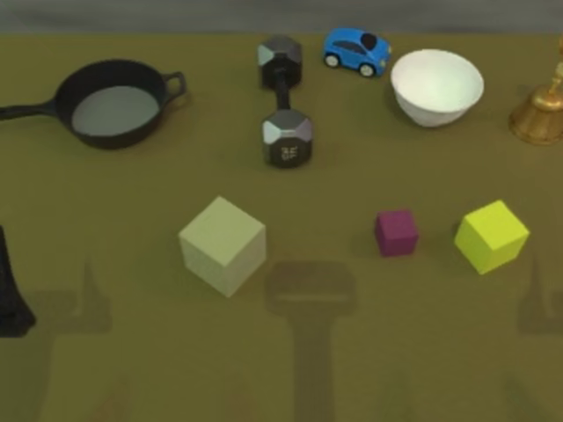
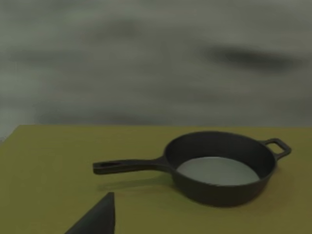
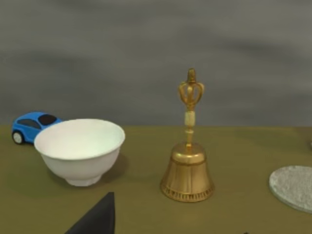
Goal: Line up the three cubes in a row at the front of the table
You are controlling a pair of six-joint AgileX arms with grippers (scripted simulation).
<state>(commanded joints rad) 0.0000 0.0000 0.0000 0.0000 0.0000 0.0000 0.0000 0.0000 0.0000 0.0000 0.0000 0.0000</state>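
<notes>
While both grippers sit mostly out of frame, finger spread impossible to tell, left arm point(image 1: 10, 290) cut off at table point(image 1: 132, 378) left edge, pale yellow-green cube point(image 1: 223, 244), magenta cube point(image 1: 396, 232), yellow cube point(image 1: 491, 236) well apart, open front.

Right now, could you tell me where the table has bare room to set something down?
The widest free strip runs along the front of the table, below the pale yellow-green cube, magenta cube and yellow cube. Another bare patch lies between the skillet and the pale cube. The back is crowded: dumbbell, toy car, bowl, bell.
</notes>
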